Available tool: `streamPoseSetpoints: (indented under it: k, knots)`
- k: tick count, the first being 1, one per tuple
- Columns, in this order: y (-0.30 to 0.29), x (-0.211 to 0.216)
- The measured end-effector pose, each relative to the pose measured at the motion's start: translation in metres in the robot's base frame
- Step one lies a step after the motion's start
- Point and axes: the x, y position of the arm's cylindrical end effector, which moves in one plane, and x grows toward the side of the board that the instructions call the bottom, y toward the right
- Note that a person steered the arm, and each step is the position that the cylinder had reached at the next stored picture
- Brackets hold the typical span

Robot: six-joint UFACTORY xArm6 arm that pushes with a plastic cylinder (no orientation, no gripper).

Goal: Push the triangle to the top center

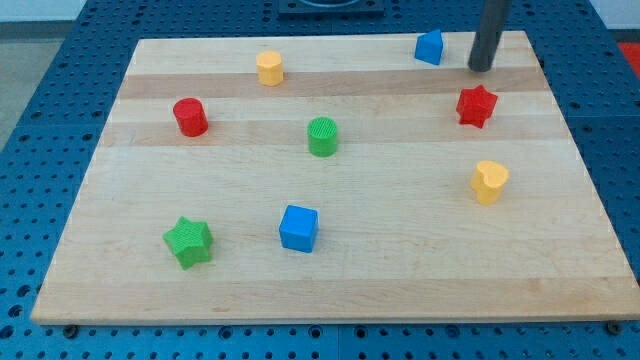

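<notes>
My tip (481, 68) just right of blue triangle (429, 47), apart, no jaws visible, no writing

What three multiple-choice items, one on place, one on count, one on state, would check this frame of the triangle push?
1. Where is the blue triangle?
A. near the board's top edge, right of centre
B. bottom left corner
C. dead centre

2. How many blocks are on the board?
A. six
B. eight
C. ten

3. How does my tip stand to the triangle?
A. resting on top of it
B. apart from it, on its right
C. pressed against its left side

Answers: 1 A, it sits by the top edge; 2 B, two each of red, yellow, green and blue; 3 B, bare wood shows between them.
</notes>
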Motion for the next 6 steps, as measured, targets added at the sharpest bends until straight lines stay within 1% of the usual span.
streamPoseSetpoints:
  k: [1, 2, 4, 5, 6]
  knots:
    - [0.0, -0.005]
    - [0.0, -0.046]
    - [-0.001, -0.048]
    - [-0.068, -0.04]
    - [-0.098, -0.039]
